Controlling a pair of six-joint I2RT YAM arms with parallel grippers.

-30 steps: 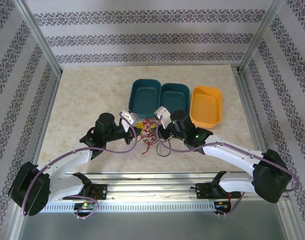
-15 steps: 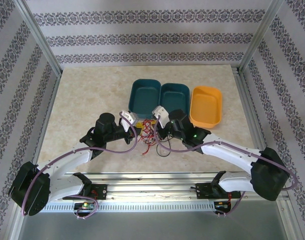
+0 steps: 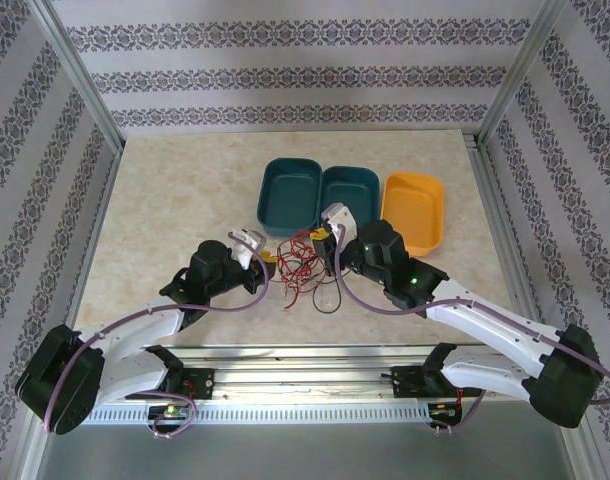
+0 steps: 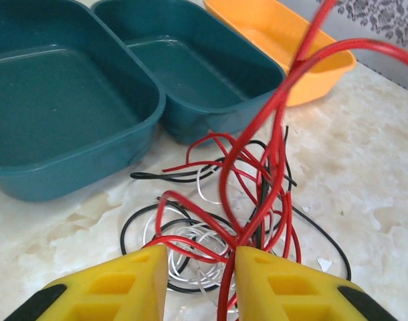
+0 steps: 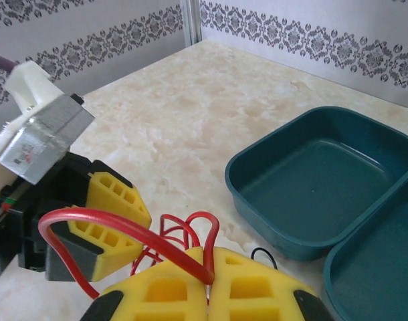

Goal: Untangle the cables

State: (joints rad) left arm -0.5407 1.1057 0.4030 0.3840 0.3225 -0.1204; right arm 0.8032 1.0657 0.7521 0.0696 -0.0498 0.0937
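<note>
Right pincer (image 5: 208, 266): pads closed flat on one red strand (image 5: 124, 229), which arches away to its left. Left pincer (image 4: 201, 271): part open, gripping nothing; a red strand rises through its gap, close to the right pad. Cables (image 4: 257, 214): red, black and white, heaped in one loose knot on the bench (image 4: 371, 174) directly ahead of the left pincer, between it and the right one; teal trays (image 4: 63, 100) and an orange tray (image 4: 291, 40) lie beyond. Handling, by estimate: very light, limp yet springy, smooth-coated, apt to snag neighbours and drag the whole heap. Best hold: a single free stretch outside the knot, pinched squarely.
</note>
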